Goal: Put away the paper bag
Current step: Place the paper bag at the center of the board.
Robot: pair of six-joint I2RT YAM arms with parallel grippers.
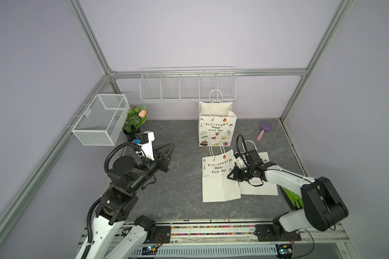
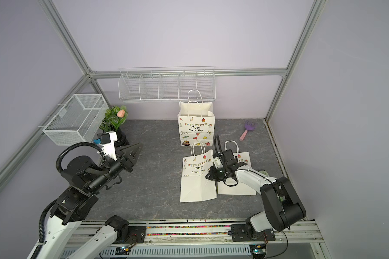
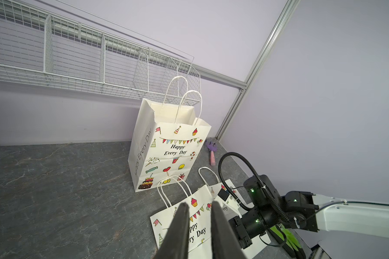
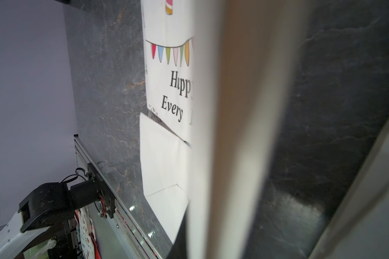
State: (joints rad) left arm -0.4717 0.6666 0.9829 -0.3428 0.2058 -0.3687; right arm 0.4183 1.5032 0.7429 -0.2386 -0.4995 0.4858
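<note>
A blurred pale paper edge [image 4: 234, 134], pinched in the black right gripper [image 1: 231, 175], swamps the right wrist view, hiding the fingertips. In both top views the claw and arm cover much of the flat white printed paper bag [image 1: 262, 189] beneath; a green object [image 1: 293, 197] behind the claw, under the elbow, is unidentifiable.
</note>
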